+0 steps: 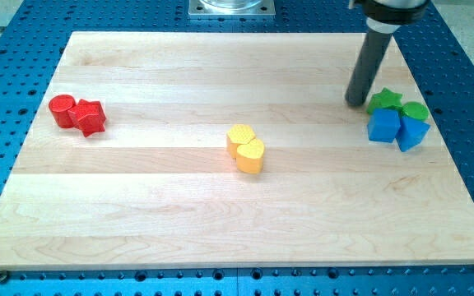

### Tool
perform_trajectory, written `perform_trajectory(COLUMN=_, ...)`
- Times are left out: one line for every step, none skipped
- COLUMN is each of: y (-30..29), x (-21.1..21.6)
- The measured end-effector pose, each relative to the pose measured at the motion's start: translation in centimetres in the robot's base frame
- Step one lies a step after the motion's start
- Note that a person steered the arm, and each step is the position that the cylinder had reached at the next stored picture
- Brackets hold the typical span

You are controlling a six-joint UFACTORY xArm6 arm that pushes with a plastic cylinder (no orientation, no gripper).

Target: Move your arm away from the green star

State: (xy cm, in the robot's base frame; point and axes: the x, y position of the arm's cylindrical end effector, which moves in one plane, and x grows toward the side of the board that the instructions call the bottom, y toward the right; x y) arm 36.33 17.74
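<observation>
One green star (pixel 384 99) sits just right of my tip (pixel 355 102), no pincer fitted.

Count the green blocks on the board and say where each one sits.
2. The green star sits at the view's right, just right of my tip. The green round block lies right of the star, behind the blue blocks. None looks hidden.

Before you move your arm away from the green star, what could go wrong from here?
My tip stands just to the view's left of the green star, very near or touching.

1. Leaving toward the view's right or bottom would likely shove the star into the green round block and the two blue blocks packed against it.

2. That cluster lies near the board's right edge, so a push might send blocks off.
</observation>
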Motion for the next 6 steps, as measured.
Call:
perform_trajectory(y=-6.0, x=0.0)
perform_trajectory(y=-8.5, x=1.9)
perform_trajectory(y=-8.5, x=3.6)
perform_trajectory(y=-8.4, x=5.6)
perform_trajectory(y=-8.1, x=10.1)
perform_trajectory(y=-8.1, x=15.0)
